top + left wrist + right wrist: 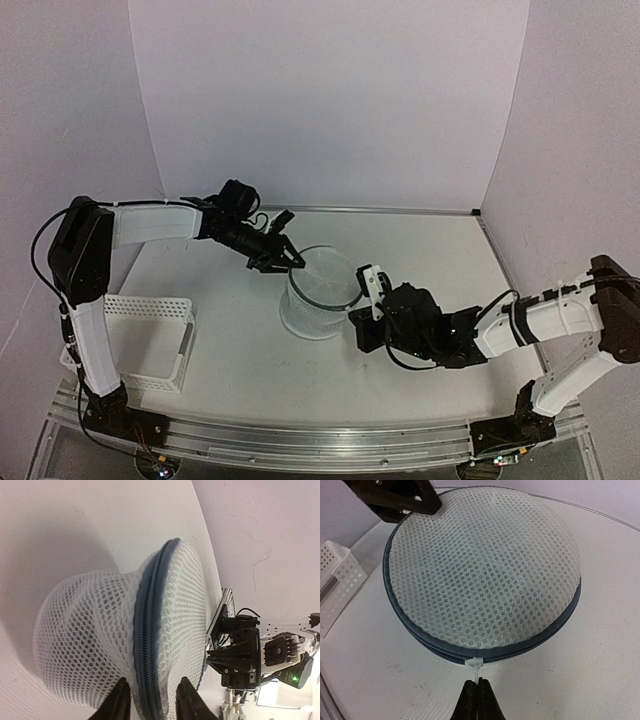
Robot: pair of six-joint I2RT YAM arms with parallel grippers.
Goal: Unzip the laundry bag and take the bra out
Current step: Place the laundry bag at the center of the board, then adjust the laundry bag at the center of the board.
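On white table (430, 260), centred, round white mesh laundry bag (318, 305) with grey-blue zip band, right wrist view showing white zip pull (475, 662) pinched by closed right gripper (477, 685), left gripper (151, 702) fingers parted, straddling zip band.

Pale lilac walls (330, 100) enclose a white table (250, 370) (evenly lit).

top cam overhead from behind, wrist cams tight on the laundry bag (322, 290), left from 10 o'clock, right from 4
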